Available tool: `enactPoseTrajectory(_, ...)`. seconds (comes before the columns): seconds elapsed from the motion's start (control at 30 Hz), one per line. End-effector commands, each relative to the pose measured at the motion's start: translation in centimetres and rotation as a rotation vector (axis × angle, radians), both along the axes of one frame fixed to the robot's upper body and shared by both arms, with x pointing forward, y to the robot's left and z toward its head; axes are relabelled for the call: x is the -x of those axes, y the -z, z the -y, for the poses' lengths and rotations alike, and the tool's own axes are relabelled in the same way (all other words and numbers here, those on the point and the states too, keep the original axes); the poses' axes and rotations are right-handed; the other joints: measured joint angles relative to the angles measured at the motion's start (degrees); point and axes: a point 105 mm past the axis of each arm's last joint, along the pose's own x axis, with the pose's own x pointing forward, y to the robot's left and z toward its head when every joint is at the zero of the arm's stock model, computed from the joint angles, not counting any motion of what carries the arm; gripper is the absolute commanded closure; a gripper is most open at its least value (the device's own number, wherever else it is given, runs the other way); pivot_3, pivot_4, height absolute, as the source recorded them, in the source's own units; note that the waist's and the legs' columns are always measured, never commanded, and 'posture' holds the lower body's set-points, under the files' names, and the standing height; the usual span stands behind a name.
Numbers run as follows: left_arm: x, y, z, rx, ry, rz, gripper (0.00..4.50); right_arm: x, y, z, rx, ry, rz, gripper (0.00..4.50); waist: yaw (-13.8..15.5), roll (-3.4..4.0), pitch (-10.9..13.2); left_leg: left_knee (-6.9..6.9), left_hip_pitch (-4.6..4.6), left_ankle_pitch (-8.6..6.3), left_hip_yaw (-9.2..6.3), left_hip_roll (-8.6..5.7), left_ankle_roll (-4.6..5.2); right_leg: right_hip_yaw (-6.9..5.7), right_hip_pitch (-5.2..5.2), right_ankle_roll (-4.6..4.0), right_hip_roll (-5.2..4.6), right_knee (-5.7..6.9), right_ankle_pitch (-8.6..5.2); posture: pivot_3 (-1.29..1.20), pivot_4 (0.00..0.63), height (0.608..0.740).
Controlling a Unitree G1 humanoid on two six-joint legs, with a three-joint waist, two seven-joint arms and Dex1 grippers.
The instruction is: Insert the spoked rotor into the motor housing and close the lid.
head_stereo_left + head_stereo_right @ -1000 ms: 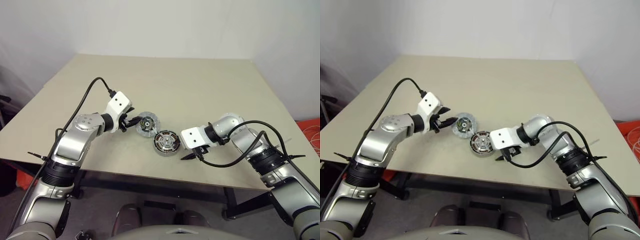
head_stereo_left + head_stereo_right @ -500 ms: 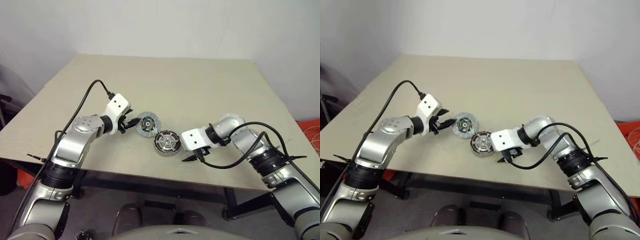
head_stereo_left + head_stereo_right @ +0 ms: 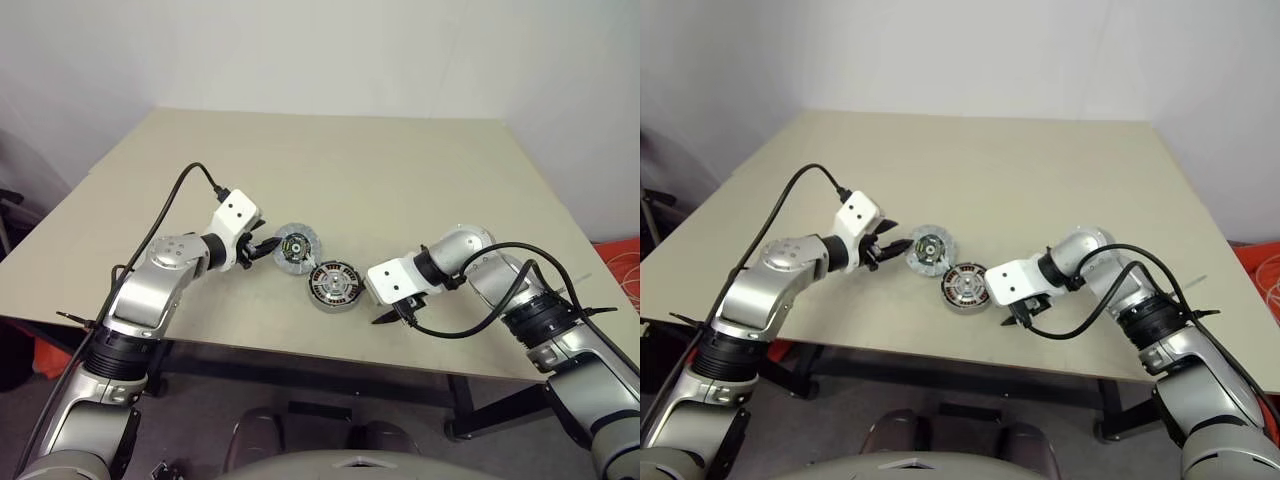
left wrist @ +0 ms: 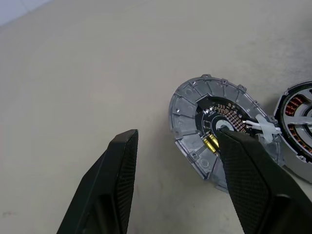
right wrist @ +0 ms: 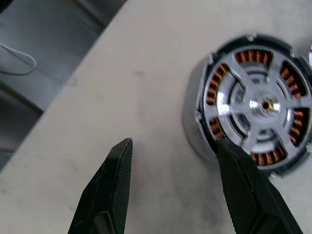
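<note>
i see motor housing point(image 3: 335, 284) near table's point(image 3: 400, 170) front edge, spoked rotor point(image 5: 258, 107) seated inside, lid point(image 3: 294, 246) touching it. left gripper point(image 3: 262, 249), right gripper point(image 3: 388, 317) both half open, empty. far tabletop bare.

Overhead stereo pair; close wrist views

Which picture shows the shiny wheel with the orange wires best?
The right wrist view: the motor housing looks big there, with the spoked rotor over copper windings. The eye views show it small on the table; the left wrist view catches just its edge.
</note>
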Motion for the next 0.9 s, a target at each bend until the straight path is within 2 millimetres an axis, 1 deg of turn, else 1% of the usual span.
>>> enactPoseTrajectory(0.03,0.2,-1.0,0.4,0.003,0.011,0.053,1.78,-1.1,-1.3,-0.2,0.007,-0.018,0.051,1.41,-0.01,0.0,0.0,0.0,-0.01,0.0,0.0,0.0,0.0,0.0,0.0,0.0,0.0,0.0,0.0,0.0,0.0,0.74)
enactPoseTrajectory(0.13,0.5,-0.7,0.6,0.001,0.012,0.049,1.78,-1.6,-1.7,-0.2,0.006,-0.015,0.067,1.41,-0.03,0.0,0.0,0.0,-0.03,0.0,0.0,0.0,0.0,0.0,-0.02,-0.01,0.0,0.0,0.01,0.0,0.0,0.74)
enactPoseTrajectory(0.37,0.2,-0.7,0.2,-0.007,0.002,0.051,1.78,-0.5,-0.6,-0.7,0.001,-0.039,0.03,1.41,0.02,0.0,0.0,0.0,-0.07,-0.01,0.0,0.0,0.01,0.0,-0.04,-0.02,0.0,-0.01,0.0,0.0,0.0,0.74)
enactPoseTrajectory(0.53,0.1,-0.7,-0.1,-0.013,-0.005,0.051,1.78,0.1,0.0,-0.7,0.008,-0.049,0.018,1.41,-0.01,0.0,0.0,0.0,-0.03,0.0,0.0,0.01,0.01,0.0,-0.03,-0.01,0.0,0.01,0.0,0.0,0.0,0.74)
enactPoseTrajectory(0.8,0.0,-0.5,-0.2,-0.02,-0.014,0.053,1.78,-0.4,0.0,-1.4,0.013,-0.048,0.042,1.41,-0.12,0.0,0.0,0.0,0.01,0.0,0.0,0.01,0.0,0.0,0.0,-0.01,0.0,0.02,0.0,0.0,0.0,0.74)
enactPoseTrajectory(0.9,0.0,-0.5,-0.2,-0.02,-0.019,0.055,1.78,-0.9,-0.2,-1.6,0.015,-0.041,0.061,1.41,-0.24,0.0,0.0,0.0,0.04,0.01,0.0,0.02,-0.02,0.0,-0.01,-0.01,0.01,0.03,0.0,0.0,0.0,0.74)
